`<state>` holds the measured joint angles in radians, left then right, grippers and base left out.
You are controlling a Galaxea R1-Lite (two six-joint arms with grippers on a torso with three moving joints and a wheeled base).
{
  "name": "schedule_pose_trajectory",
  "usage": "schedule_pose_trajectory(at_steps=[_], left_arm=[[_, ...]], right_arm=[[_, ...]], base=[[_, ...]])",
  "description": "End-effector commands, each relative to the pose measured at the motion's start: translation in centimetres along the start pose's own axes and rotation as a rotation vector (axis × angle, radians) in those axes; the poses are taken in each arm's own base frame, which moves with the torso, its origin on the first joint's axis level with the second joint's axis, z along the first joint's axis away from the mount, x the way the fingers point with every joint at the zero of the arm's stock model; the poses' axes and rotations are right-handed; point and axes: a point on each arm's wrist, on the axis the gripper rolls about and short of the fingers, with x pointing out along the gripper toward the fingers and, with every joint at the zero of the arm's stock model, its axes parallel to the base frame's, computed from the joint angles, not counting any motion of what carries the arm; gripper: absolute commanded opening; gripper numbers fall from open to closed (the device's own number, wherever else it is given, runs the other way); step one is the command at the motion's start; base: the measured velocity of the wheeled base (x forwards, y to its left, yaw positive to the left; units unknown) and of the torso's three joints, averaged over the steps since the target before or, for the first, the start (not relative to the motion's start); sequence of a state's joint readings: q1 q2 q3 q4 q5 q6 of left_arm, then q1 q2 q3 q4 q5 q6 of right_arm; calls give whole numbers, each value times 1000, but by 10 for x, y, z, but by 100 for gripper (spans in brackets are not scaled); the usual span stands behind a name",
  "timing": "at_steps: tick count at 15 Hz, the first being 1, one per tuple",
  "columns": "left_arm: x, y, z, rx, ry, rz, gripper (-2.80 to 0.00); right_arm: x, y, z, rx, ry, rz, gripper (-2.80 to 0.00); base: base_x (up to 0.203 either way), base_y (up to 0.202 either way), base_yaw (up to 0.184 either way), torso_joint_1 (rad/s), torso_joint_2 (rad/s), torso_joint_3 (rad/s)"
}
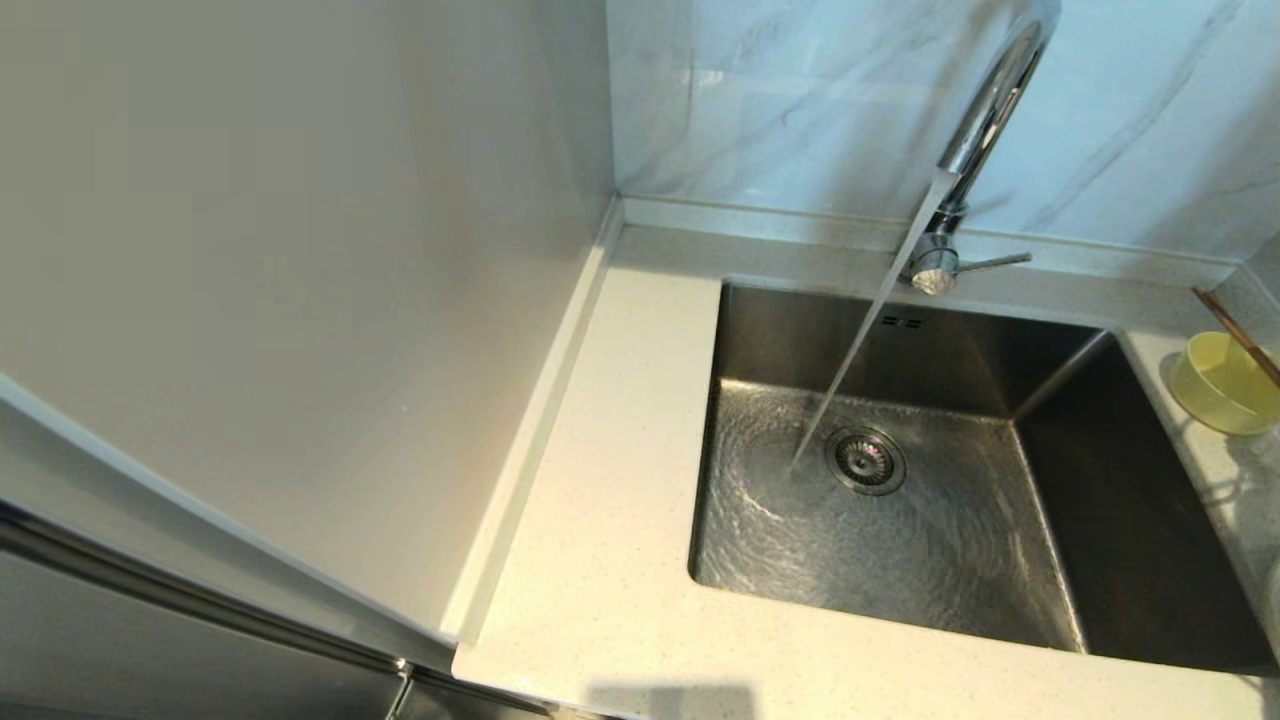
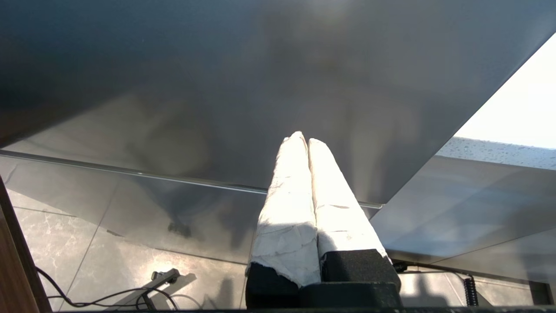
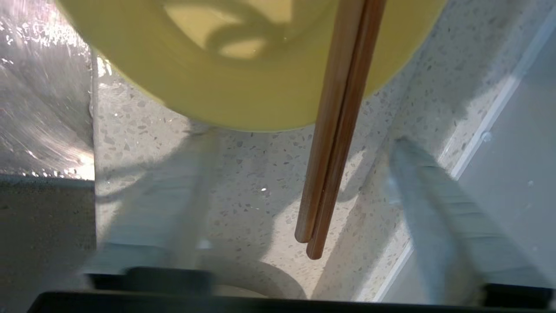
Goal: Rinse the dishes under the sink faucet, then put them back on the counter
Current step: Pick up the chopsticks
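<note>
Off-white speckled counter (image 1: pixel 600 520) wraps a square steel sink (image 1: pixel 1080 470) set against a grey-veined marble wall (image 1: pixel 800 90). Water streams from the chrome faucet (image 1: pixel 985 120) and ripples across the basin floor beside the round drain strainer (image 1: pixel 866 460). On the counter to the right of the sink sits the small pale-yellow bowl (image 1: pixel 1225 385) with brown chopsticks (image 3: pixel 336 130) resting across it, their tips jutting past its rim. The right pincer (image 3: pixel 304 174) hovers over those tips, its fingers spread wide, one on each side, holding nothing. The left pincer (image 2: pixel 302 143) is closed and empty, parked low beside the cabinet. No plate is visible. A good grasp would likely centre both sticks between the fingers and close evenly so they stay paired.
</note>
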<state>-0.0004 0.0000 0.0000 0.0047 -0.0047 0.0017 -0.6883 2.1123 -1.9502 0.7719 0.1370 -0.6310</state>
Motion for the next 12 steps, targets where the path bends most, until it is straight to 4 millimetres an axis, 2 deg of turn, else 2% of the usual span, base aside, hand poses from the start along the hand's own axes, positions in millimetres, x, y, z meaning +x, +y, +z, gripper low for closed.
schedule_pose_trajectory(at_steps=[1, 12], left_arm=[[0, 0, 0, 0, 0, 1, -280], [0, 0, 0, 0, 0, 1, -280]], right_arm=[[-1, 0, 0, 3, 3, 1, -280], [-6, -1, 0, 5, -7, -6, -280]], base=[[0, 0, 0, 0, 0, 0], [0, 0, 0, 0, 0, 0]])
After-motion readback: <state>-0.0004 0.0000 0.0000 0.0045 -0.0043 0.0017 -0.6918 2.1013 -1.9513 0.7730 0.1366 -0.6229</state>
